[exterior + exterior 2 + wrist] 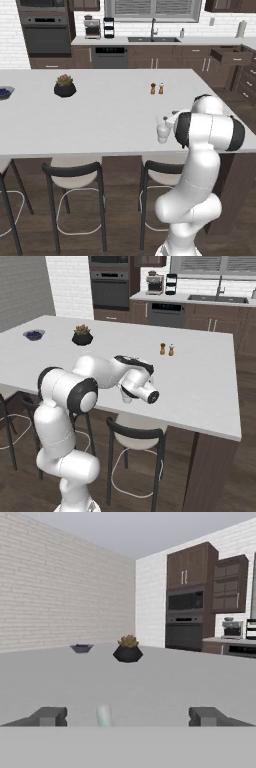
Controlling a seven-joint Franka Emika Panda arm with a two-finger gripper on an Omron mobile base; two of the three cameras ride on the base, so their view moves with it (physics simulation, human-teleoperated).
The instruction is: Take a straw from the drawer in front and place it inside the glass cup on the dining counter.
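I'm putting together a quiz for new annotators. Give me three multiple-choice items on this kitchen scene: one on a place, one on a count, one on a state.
1. Where does the glass cup stand?
A) on the dining counter, near the edge by the stools
B) beside the sink
C) inside the drawer

2. How many small shakers stand on the dining counter?
A) one
B) two
C) four

3. How do the fingers of the pincer stand?
A) pressed together
B) clamped on the potted plant
C) spread wide apart

Answers:
1 A: the left base view shows the glass cup on the white top just above the stools.
2 B: two orange-brown shakers stand side by side.
3 C: in the hand view the two dark tips are far apart with nothing gripped.
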